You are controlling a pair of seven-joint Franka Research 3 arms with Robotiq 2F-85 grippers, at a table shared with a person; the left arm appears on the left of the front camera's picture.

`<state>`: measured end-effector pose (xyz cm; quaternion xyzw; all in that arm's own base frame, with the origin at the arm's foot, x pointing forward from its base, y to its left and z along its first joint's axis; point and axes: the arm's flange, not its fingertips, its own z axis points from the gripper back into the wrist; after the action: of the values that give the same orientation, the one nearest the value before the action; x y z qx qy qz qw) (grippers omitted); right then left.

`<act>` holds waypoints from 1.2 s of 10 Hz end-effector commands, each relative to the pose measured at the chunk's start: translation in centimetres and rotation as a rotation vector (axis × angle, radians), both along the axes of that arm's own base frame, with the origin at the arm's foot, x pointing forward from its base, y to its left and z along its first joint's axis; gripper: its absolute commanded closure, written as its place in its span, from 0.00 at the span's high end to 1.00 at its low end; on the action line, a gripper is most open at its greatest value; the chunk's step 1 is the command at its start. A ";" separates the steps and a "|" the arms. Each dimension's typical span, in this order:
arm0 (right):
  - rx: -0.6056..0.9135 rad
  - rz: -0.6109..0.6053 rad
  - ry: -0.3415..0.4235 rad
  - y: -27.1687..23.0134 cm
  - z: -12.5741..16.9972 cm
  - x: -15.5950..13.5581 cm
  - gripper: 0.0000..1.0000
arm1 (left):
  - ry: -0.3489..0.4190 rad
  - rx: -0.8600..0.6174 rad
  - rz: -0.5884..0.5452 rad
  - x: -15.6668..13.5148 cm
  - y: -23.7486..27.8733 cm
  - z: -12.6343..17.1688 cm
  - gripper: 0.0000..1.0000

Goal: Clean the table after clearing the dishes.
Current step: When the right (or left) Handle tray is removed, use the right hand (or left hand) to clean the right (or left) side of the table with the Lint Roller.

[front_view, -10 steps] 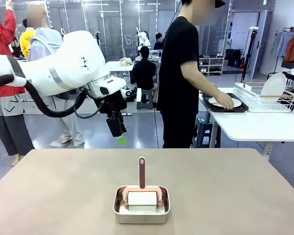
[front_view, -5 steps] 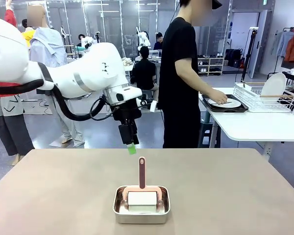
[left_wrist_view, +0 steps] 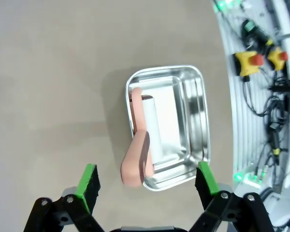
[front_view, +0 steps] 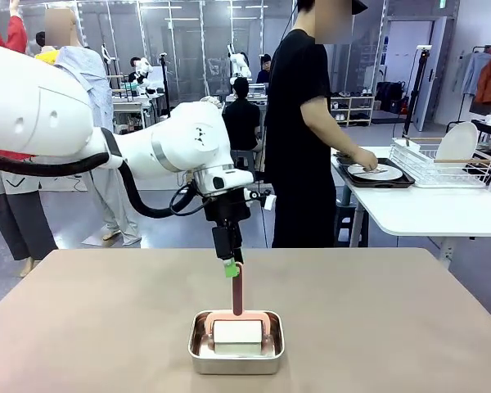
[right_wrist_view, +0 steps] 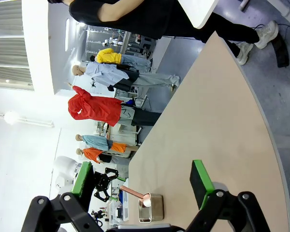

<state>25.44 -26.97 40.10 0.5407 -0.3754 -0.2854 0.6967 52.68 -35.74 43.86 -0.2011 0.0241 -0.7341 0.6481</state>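
Observation:
The beige table carries a small steel pan near its front edge. In the pan stands a white-padded cleaning tool with an upright pink handle. My left gripper points down at a slant just above the handle's tip. In the left wrist view the left gripper is open, and the pink handle and the pan lie below between its pads. My right gripper is open and holds nothing, off the table's side. One of the dishes, a white plate on a dark tray, sits on the white side table.
A person in black stands beyond the table's far edge, one hand over the plate. A white wire dish rack with another plate stands on the side table at the right. Other people are farther back.
My left arm has swung to the right and lowered, bringing its gripper from higher up on the left to just above the pink handle. The person's hand has shifted over the plate.

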 end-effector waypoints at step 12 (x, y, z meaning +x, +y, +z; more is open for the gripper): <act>-0.012 0.005 -0.019 0.3 0.0 -0.3 1.00 | 0.099 0.171 0.007 0.9 -3.2 -2.3 0.94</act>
<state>25.44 -26.97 40.10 0.5407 -0.3754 -0.2853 0.6967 53.52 -38.49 41.23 -0.1897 0.1034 -0.7184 0.6612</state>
